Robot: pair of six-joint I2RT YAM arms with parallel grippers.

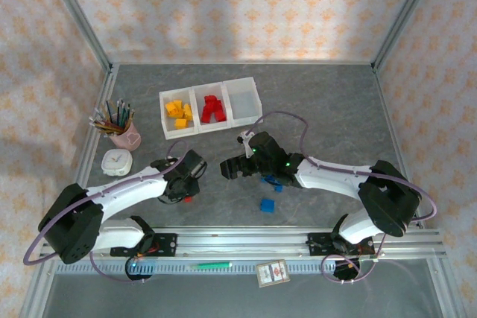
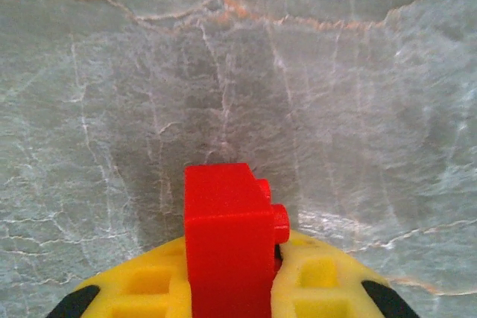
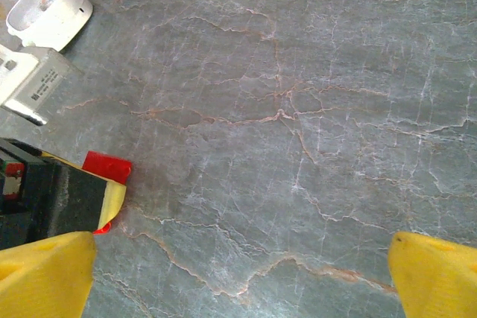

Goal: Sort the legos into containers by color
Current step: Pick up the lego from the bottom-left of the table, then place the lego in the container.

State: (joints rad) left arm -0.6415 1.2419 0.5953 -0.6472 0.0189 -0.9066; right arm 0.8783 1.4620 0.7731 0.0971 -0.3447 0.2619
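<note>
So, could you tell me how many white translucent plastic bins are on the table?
3, in one row: left bin holds yellow plastic bricks, middle bin red plastic bricks, right bin looks empty.

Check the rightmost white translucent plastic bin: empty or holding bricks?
Empty. From the top view the rightmost bin shows bare white floor; yellow bricks lie in the left bin, red bricks in the middle bin.

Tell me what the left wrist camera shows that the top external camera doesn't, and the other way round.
Left wrist: up close, the red lego pinched between the yellow fingers of the left gripper, studs pointing sideways. Top external: the containers holding yellow legos and red legos, blue legos loose on the table, the open right gripper, a pink pencil cup. Both: the left gripper, that red lego and the grey marbled table.
</note>
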